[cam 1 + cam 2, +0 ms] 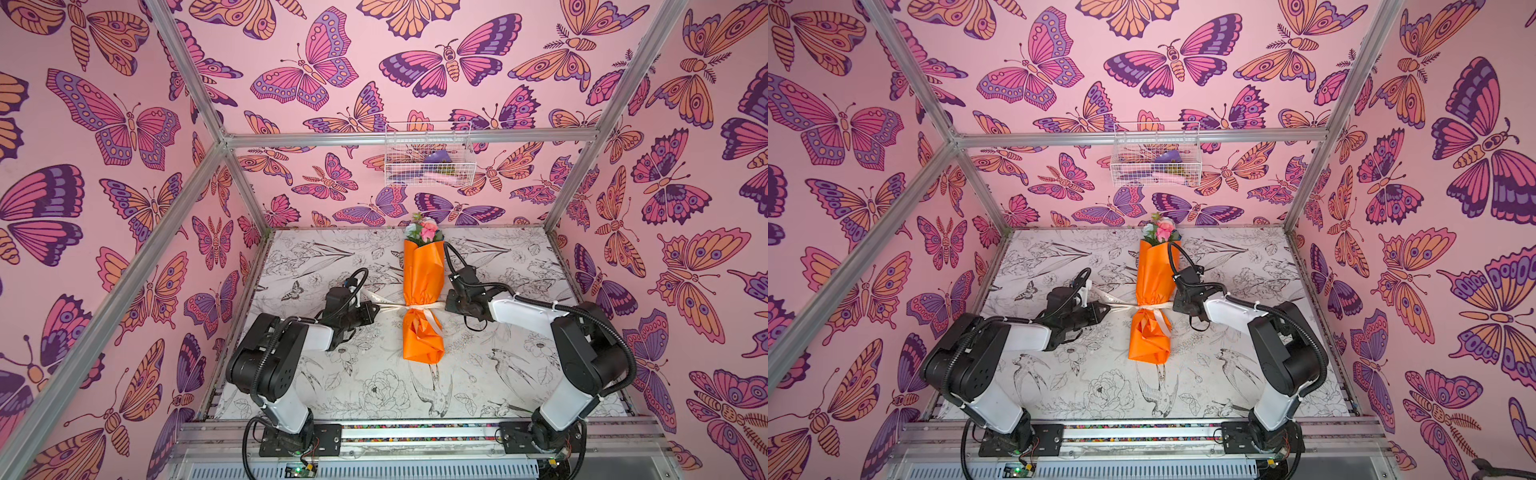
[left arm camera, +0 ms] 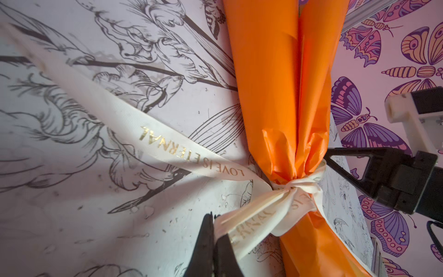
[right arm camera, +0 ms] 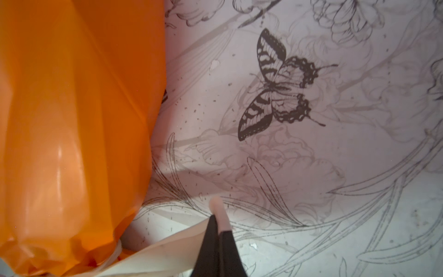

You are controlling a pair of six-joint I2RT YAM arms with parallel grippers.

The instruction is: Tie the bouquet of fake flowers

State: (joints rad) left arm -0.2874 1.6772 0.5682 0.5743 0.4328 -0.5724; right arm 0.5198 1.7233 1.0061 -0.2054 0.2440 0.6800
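The bouquet of fake flowers (image 1: pixel 419 282) (image 1: pixel 1152 282) lies lengthwise mid-table, wrapped in orange paper, with its pink and white blooms (image 1: pixel 424 231) at the far end. A cream lettered ribbon (image 2: pixel 167 146) is knotted (image 2: pixel 293 188) around its pinched waist. To the left of the knot, my left gripper (image 1: pixel 376 308) (image 2: pixel 215 221) is shut on one ribbon strand, which runs taut. My right gripper (image 1: pixel 447 305) (image 3: pixel 217 217) is to the right of the knot, shut on the other strand, whose end (image 3: pixel 215 203) pokes past the fingertips. The orange wrap (image 3: pixel 72 120) sits close beside it.
A white wire basket (image 1: pixel 428 160) with small items hangs on the back wall. Aluminium frame posts (image 1: pixel 582 166) stand at the table's corners. The table (image 1: pixel 332 374) has a black-and-white floral print. A loose ribbon tail (image 1: pixel 434 320) lies over the bouquet's near half.
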